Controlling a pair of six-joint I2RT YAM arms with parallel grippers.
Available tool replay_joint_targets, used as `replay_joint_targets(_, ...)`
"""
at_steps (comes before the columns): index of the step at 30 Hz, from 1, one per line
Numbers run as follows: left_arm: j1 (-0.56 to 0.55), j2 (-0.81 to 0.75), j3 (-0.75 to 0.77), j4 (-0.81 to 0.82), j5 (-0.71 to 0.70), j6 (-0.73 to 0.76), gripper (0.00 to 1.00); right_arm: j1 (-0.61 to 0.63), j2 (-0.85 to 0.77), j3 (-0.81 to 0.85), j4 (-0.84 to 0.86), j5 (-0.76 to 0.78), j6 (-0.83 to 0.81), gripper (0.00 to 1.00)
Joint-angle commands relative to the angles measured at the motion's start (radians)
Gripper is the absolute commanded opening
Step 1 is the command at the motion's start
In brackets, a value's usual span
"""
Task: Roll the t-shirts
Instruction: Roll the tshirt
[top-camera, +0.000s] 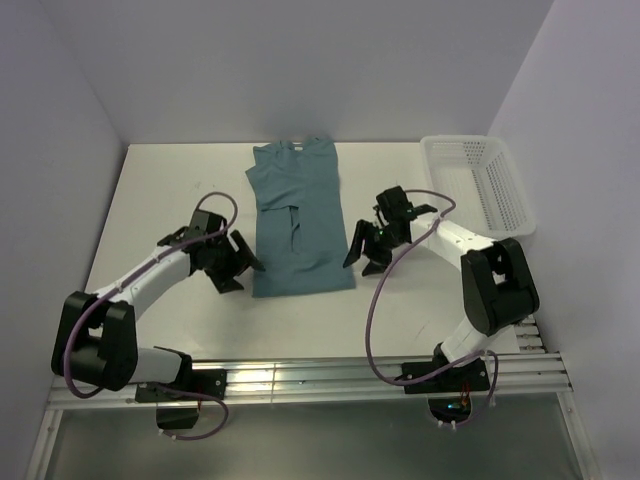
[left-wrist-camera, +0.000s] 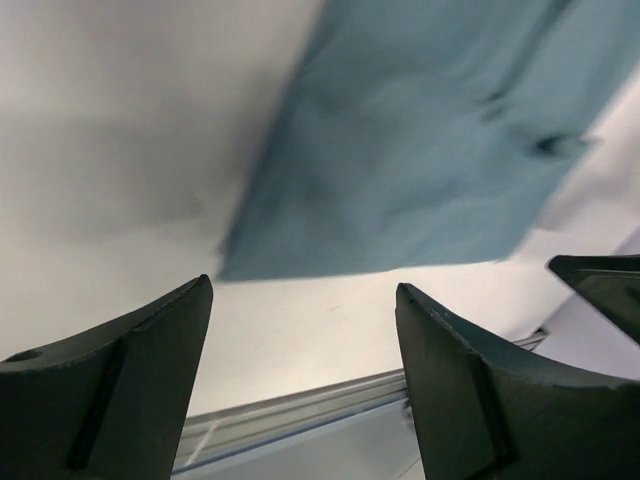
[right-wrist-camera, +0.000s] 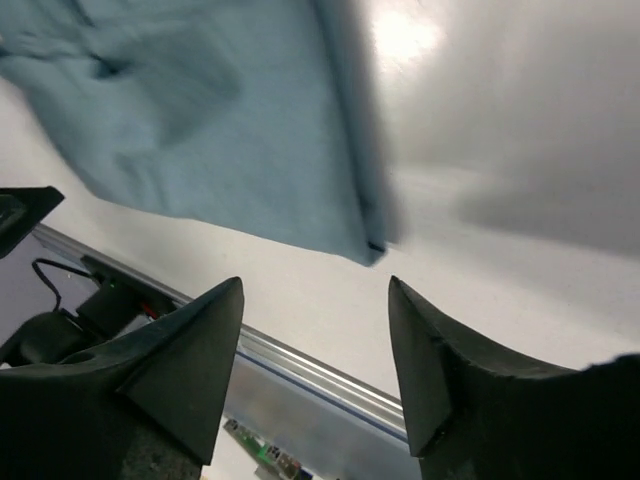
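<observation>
Teal t-shirt (top-camera: 300, 225), thin and limp, lies folded narrow on counter (top-camera: 170, 190); likely best pinched at near hem corners, beside which left hand (top-camera: 240, 268) and right hand (top-camera: 364, 256) gape empty.

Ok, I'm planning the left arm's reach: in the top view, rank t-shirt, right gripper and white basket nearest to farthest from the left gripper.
1. t-shirt, just to its right.
2. right gripper, beyond the shirt.
3. white basket, far right corner.
</observation>
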Motion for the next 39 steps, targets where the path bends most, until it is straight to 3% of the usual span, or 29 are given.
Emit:
replay_joint_targets(1,-0.007,-0.041,-0.118,0.085,0.041,0.013,0.80,-0.005,-0.070,-0.131,0.153,-0.052,-0.006,0.68)
replay_joint_targets(7,-0.010,-0.038,-0.220,0.213,0.064,-0.018,0.86,-0.005,-0.068,-0.220,0.277,-0.087,0.042,0.69)
replay_joint_targets(13,-0.010,0.006,-0.270,0.345,0.090,-0.050,0.81,-0.003,-0.032,-0.268,0.386,-0.109,0.103,0.66)
replay_joint_targets(23,-0.015,0.071,-0.334,0.396,0.085,-0.055,0.75,0.017,0.015,-0.286,0.402,-0.090,0.122,0.60)
replay_joint_targets(25,-0.016,0.075,-0.342,0.398,0.082,-0.058,0.71,0.017,0.024,-0.294,0.411,-0.083,0.126,0.58)
replay_joint_targets(28,-0.021,0.072,-0.351,0.382,0.058,-0.059,0.58,0.017,0.030,-0.288,0.410,-0.067,0.125,0.42)
replay_joint_targets(33,-0.021,0.052,-0.343,0.327,0.024,-0.032,0.28,0.017,0.021,-0.277,0.387,-0.051,0.116,0.24)
replay_joint_targets(37,-0.022,0.080,-0.340,0.327,0.047,-0.006,0.12,0.017,0.024,-0.271,0.374,-0.057,0.111,0.06)
replay_joint_targets(38,-0.022,0.087,-0.336,0.324,0.051,-0.001,0.00,0.017,0.027,-0.267,0.367,-0.060,0.101,0.03)
replay_joint_targets(39,-0.025,0.092,-0.333,0.324,0.059,0.001,0.00,0.017,0.027,-0.259,0.341,-0.061,0.094,0.01)
